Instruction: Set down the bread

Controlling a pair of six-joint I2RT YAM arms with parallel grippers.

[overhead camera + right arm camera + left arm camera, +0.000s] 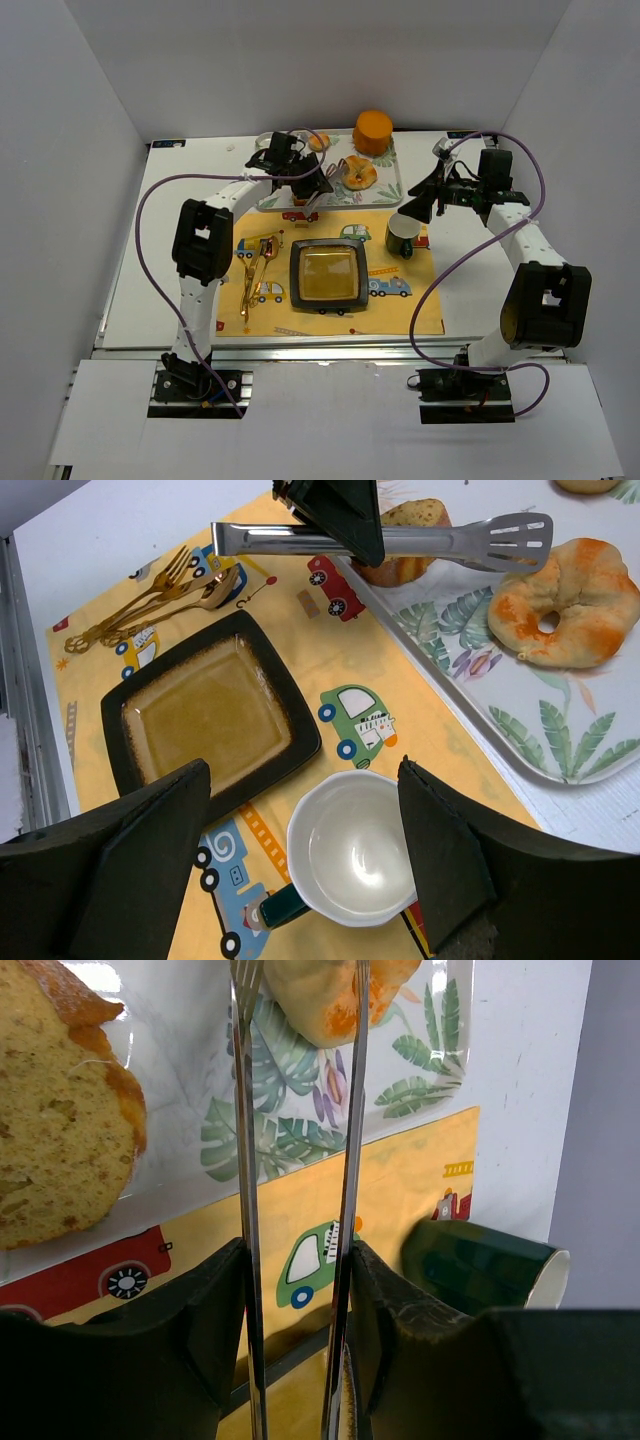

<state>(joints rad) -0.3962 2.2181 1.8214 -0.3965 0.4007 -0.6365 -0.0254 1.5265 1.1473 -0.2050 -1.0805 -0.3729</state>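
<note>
Bright, even light from overhead, only soft shadows on the worktop. Left wrist view has white glare on the tray around 11 o'clock, and the dark jaws at 6 o'clock look blurry in both wrist views.

We see yellow car-print placemat on white table. Dark square plate mid-mat, gold cutlery to its left, green mug on mat's right part. Behind mat we note leaf-print tray holding brown toast piece; orange bun at tray's far edge; metal tongs over tray's near edge.
</note>
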